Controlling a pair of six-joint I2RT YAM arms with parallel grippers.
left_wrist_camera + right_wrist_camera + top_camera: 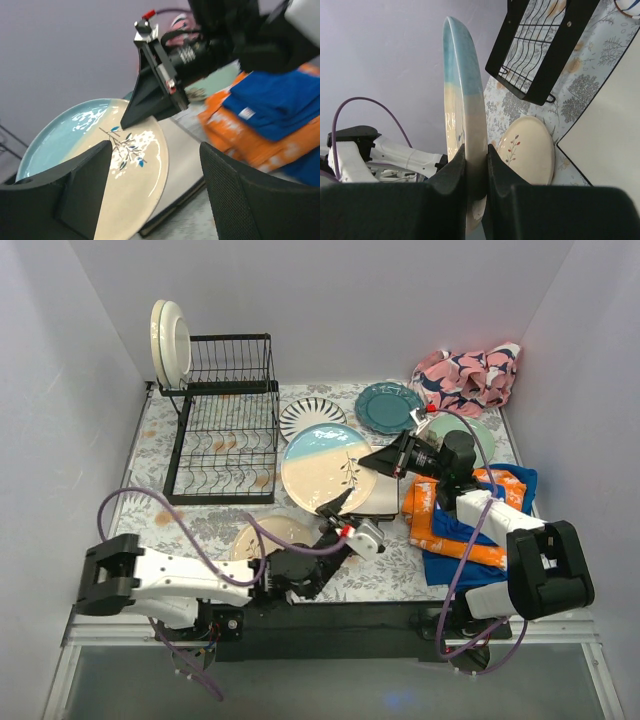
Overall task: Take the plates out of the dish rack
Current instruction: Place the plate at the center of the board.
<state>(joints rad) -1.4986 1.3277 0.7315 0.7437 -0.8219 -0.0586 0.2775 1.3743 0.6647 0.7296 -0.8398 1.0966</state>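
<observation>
right tool (pixel 476 152) clamps blue-and-cream plate (pixel 465 90) rim, face up; left tool (pixel 156 150) apart.

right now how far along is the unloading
Done: black-striped round plate, teal round plate, sprigged cream plate already out. In hand: right pincer clamps the blue-and-cream round plate, left pincer open. Left: two cream round plates in the black wire dish rack.

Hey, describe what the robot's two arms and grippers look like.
Both arms, left arm and right arm, have white shells with black joints and a looping purple cable. The left gripper and right gripper are black with wedge-shaped fingers; a small red tab sits on the right one.
</observation>
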